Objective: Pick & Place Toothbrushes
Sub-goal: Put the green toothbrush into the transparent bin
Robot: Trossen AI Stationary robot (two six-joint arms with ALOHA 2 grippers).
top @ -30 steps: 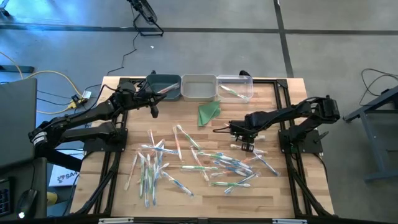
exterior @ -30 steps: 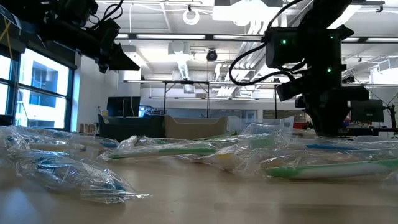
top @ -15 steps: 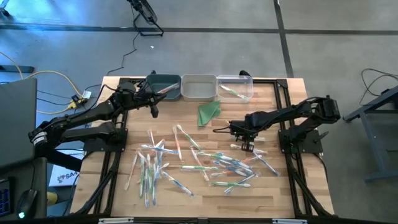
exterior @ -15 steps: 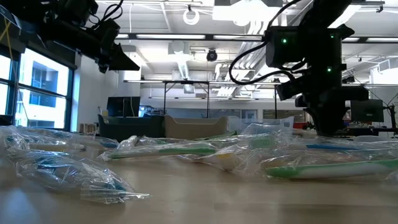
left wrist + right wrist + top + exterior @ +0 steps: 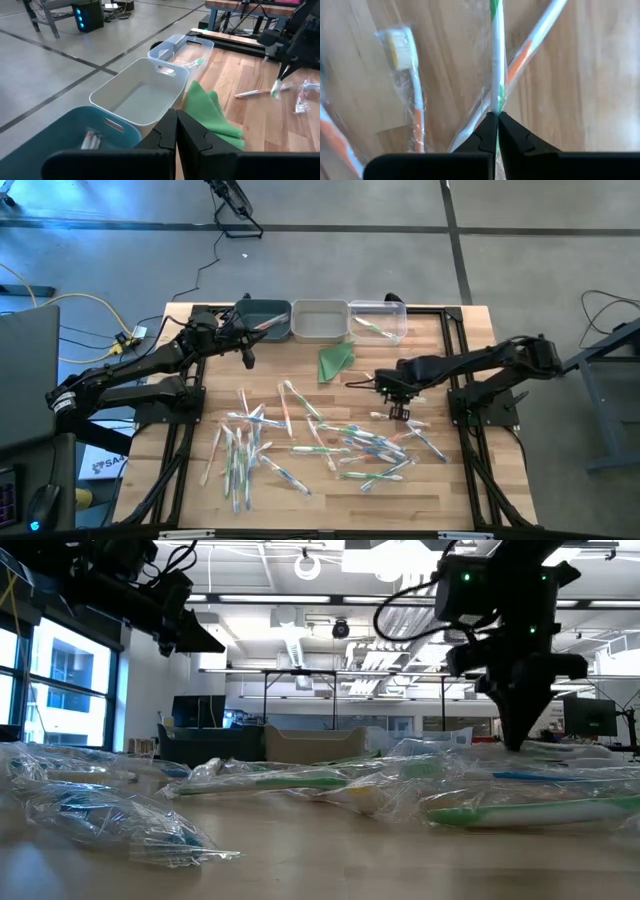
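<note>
Several wrapped toothbrushes lie strewn over the middle of the wooden table. My right gripper points down over the pile's far right end, shut on a green-and-white toothbrush in clear wrap. An orange toothbrush lies flat on the wood beside it. My left gripper hangs shut and empty above the table's far left, near the teal bin. Its fingers show closed in the left wrist view. My right gripper pinches the green-and-white toothbrush's thin handle together with its clear wrap between the two fingertips. The fingers come from above, pointing down. The brush slants away below the fingers; whether its low end still rests on the table I cannot tell.
Three bins stand in a row at the far edge: the teal one, a grey one and a clear one holding a green toothbrush. A folded green cloth lies just in front of them.
My right gripper has shut its fingers on the green-and-white toothbrush and risen a little above the pile, carrying the held part of the brush up with it.
</note>
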